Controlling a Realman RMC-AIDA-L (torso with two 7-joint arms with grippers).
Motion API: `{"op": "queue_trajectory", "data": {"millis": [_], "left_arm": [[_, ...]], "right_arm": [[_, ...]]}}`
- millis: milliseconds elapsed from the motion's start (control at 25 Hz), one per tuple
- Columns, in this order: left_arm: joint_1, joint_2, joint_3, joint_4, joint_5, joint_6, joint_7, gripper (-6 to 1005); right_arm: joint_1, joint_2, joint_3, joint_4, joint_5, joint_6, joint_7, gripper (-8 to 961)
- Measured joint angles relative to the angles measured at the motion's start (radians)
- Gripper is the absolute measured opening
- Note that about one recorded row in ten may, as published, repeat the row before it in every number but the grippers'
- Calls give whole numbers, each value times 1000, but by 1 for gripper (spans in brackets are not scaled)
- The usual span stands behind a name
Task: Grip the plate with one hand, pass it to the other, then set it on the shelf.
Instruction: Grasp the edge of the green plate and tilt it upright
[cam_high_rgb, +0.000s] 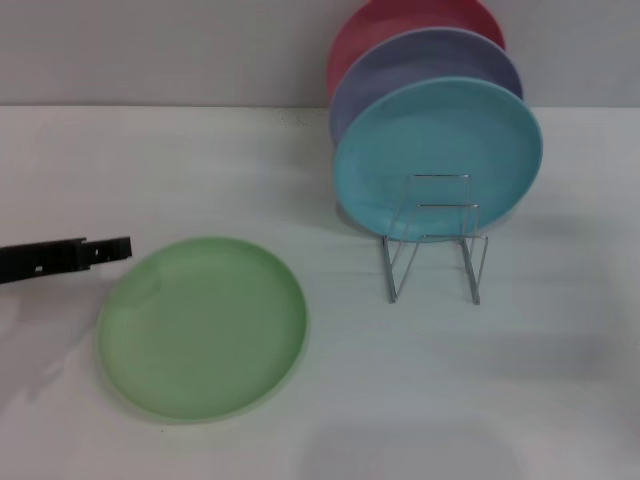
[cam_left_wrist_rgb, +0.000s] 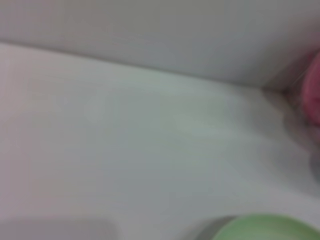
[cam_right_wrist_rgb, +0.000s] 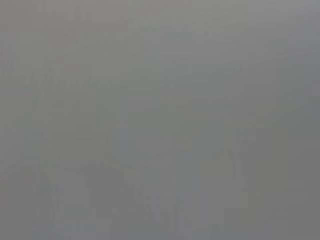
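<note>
Black and slim, the left gripper reaches in from the robot's left, low over the white bench. Only a dark bar with a stepped tip shows in the head view, so whether its jaws are wide or narrow I cannot tell. The tip ends just beside the upper left rim of the green plate, and whether it touches that rim is not clear.

That plate lies flat on the bench, nothing resting on it. In the left wrist view a curved sliver of the same plate shows at the edge of the picture, with a blur of pink from the red plate off to one side.

Well apart from the green plate, toward the robot's right, stands the wire shelf, its thin silver loops upright. A turquoise plate stands on edge in it, with a lavender plate behind that and a red plate rearmost by the wall.

The right gripper is out of sight; its wrist view gives only flat grey.
</note>
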Motion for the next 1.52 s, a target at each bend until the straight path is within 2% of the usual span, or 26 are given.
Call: {"op": "queue_trajectory", "data": {"millis": [280,600,840,1520], "left_arm": [[-17,-2,24,-49,121,-81,-131,813],[-88,-3,85,-35,275,-168,-258,812],[-126,-4,98,6,294,-188,-282,812],[-177,-5,117,103,323,-191,-286,810]], "right_arm": [[22,-1,1,-10,1,3,0,637],[43,-6,1,-29,2,18,0,637],[44,-7,1,-30,2,18,0,637],[37,-8,1,-30,2,11,7,637]]}}
